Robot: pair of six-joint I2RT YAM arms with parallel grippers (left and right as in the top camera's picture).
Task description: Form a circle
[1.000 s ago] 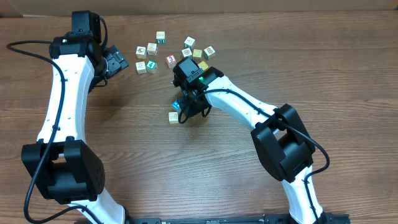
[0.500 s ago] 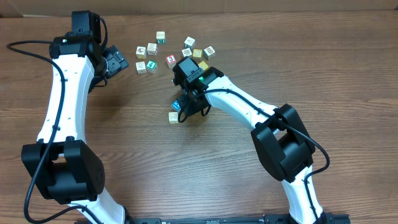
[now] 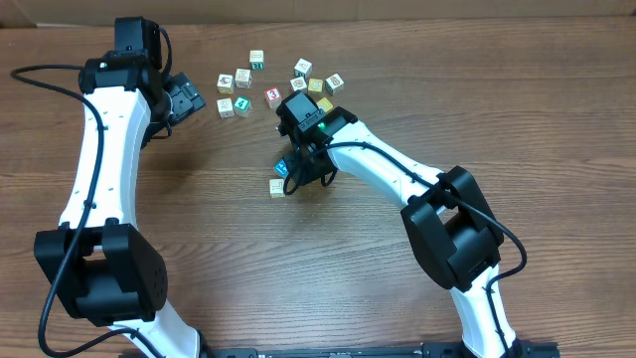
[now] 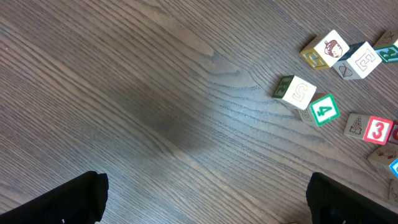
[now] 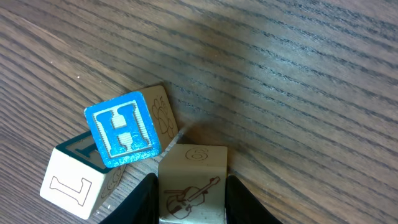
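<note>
With a pale wooden cube drawn with a violin (image 5: pixel 191 183) between its two dark fingers (image 5: pixel 147 200), the right end effector (image 5: pixel 190 202) sits low over the brown wood-grain surface (image 3: pixel 199 249), jaws not yet closed on the cube's two sides. That cube is one of the tight group of three small cubes (image 3: pixel 280 177) lying near the middle of the surface, well apart from the loose scatter of similar cubes (image 3: pixel 298 85) toward the far edge. In the right wrist view a cube with a blue "H" face (image 5: pixel 122 129) sits tilted just left of the violin one, and whether the two touch cannot be told. Its blue face adjoins a tan side with a faint line drawing (image 5: pixel 163 112), and a whitish cube marked with an outlined "I" is at the lower left. All three are bunched close together. The left end effector (image 4: pixel 205 202) hovers by the left end of the scatter, its fingers standing wide apart at the lower corners of its wrist view with only bare surface between them. To the right in that view lie a white cube marked "5" (image 4: pixel 298 92), a green-framed "4" cube (image 4: pixel 324 109) touching it, and a red "3" cube (image 4: pixel 378 130) further right.
</note>
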